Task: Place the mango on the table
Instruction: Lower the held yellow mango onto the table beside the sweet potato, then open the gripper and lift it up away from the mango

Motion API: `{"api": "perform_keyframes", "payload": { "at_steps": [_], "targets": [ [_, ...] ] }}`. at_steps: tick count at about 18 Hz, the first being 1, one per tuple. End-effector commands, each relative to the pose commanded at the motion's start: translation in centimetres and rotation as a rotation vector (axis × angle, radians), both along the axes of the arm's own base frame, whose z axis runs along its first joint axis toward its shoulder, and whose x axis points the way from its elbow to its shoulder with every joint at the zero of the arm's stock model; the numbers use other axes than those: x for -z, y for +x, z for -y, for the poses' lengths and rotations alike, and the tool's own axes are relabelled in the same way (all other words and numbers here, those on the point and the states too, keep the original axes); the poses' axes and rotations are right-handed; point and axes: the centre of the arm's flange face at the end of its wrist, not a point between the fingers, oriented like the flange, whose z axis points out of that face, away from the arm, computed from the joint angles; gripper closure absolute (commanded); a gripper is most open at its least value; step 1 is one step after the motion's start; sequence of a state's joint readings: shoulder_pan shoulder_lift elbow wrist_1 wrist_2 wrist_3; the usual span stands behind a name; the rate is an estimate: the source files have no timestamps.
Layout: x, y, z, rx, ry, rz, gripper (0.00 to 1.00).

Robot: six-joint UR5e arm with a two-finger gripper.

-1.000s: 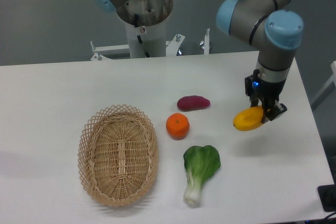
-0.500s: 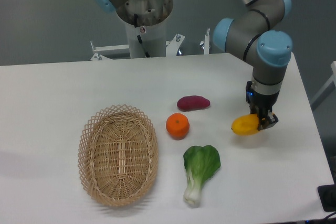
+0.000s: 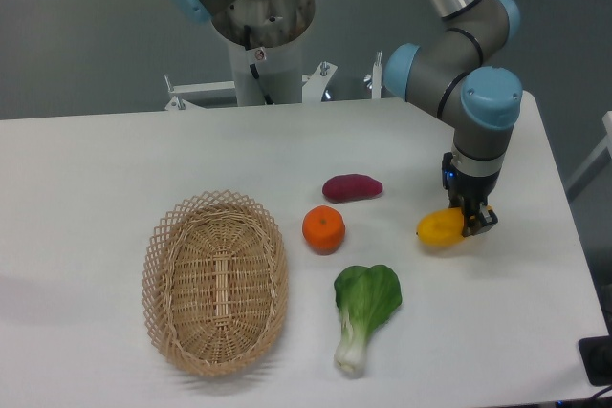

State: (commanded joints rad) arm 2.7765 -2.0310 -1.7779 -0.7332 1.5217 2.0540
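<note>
Gripper (image 3: 471, 220): at the end of the arm, pointing down over the right part of the table; fingers clamped on the right end of the mango.
Mango (image 3: 439, 227): yellow-orange, lying roughly level, tapered end toward the left; held at the table surface or just above it, contact not clear from this view; right of the orange and below-right of the sweet potato, apart from both.
Table (image 3: 115, 160): white, flat, carrying all items.
Arm (image 3: 469, 54): grey links with light blue joint caps, descending from the top of the frame to the wrist above the mango.
Orange (image 3: 323, 229): round, near the table centre, just below the sweet potato, not touching it.
Sweet potato (image 3: 352, 187): purple, lying on its side.
Bok choy (image 3: 364, 307): green leaves toward the top, pale stem toward the front edge; below the orange.
Basket (image 3: 215, 280): woven wicker, oval, left of centre, nothing visible inside.
Robot base (image 3: 260, 40): white pedestal behind the far table edge.
</note>
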Motion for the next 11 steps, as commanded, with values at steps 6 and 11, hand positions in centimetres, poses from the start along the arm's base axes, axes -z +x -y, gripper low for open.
{"api": "perform_keyframes", "payload": {
  "at_steps": [6,11],
  "targets": [
    [-0.2,-0.1,-0.1,-0.003,0.004,-0.005,0.04],
    [-2.8,-1.1,-0.5,-0.005,0.023,-0.045,0.0]
  ]
}}
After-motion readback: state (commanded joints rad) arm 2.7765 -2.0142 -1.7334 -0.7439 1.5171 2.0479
